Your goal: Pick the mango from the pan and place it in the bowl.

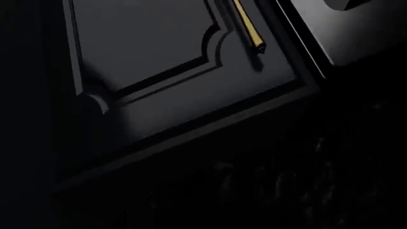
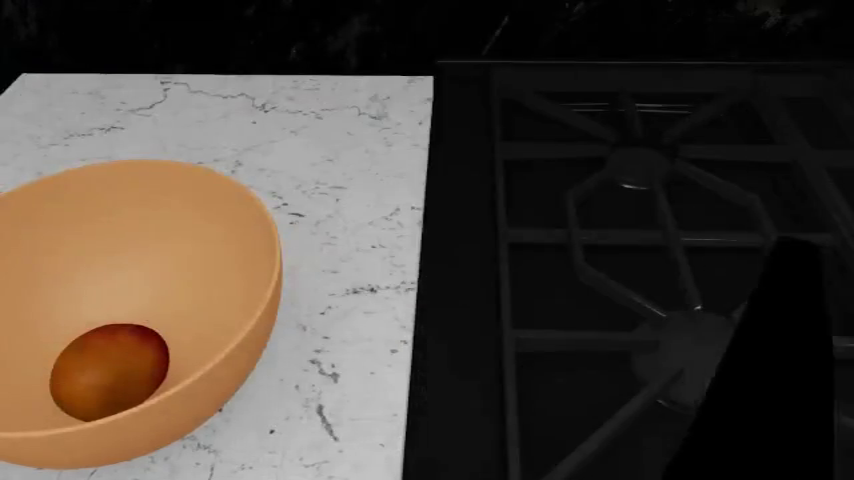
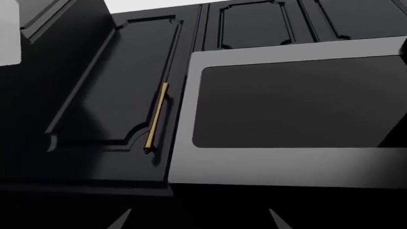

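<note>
One smooth mango (image 2: 110, 370) lies inside the rounded orange bowl (image 2: 200, 230); gripper states cannot be told.

Cabinet door: I see a dark door (image 1: 146, 52) with a raised, moulded panel, tilted across my left wrist camera.
Handle: a thin brass bar handle (image 1: 249, 26) runs along the door's edge beside the panel, and its lower end shows.
Appliance front: a grey panel (image 1: 346, 33) with a dark window sits just beside the door, past the handle.
Wall: the dark, faintly mottled surface (image 1: 273, 186) below the door is too dim for me to read.
Gripper: I see none of it here.
</note>
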### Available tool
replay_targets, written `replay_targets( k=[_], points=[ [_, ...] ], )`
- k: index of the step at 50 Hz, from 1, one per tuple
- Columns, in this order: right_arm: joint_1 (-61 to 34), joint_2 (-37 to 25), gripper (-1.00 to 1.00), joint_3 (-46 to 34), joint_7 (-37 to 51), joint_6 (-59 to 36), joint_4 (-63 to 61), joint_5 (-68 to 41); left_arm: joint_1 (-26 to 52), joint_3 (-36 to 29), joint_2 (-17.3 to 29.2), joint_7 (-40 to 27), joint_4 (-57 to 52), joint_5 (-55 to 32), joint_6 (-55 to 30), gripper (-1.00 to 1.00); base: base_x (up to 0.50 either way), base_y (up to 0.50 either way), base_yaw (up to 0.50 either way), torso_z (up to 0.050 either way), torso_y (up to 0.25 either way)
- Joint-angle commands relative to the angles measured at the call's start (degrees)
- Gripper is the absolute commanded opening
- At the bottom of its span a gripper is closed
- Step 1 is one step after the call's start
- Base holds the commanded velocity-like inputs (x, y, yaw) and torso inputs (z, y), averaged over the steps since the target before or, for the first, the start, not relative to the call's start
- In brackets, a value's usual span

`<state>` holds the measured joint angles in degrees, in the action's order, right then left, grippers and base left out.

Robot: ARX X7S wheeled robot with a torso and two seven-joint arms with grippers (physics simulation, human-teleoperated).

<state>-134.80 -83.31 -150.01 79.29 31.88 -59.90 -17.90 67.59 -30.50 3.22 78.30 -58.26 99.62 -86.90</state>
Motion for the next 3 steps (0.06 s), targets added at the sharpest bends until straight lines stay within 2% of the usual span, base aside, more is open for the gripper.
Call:
replay_targets(
  k=[1, 3],
  points=[
    [-0.13, 5.31, 1.00, 0.74, 1.52, -0.20, -0.09, 0.05, 6.09, -5.26, -3.22, 11.69, -1.74, 14.21, -3.10, 1.00, 0.00, 0.00, 0.00, 0.000, 0.000],
    [-0.13, 5.81, 1.00, 0.60, 1.52, -0.35, -0.09, 0.12, 6.65, -5.12, -3.22, 11.69, -1.74, 13.38, -3.10, 1.00, 0.00, 0.00, 0.00, 0.000, 0.000]
  ],
)
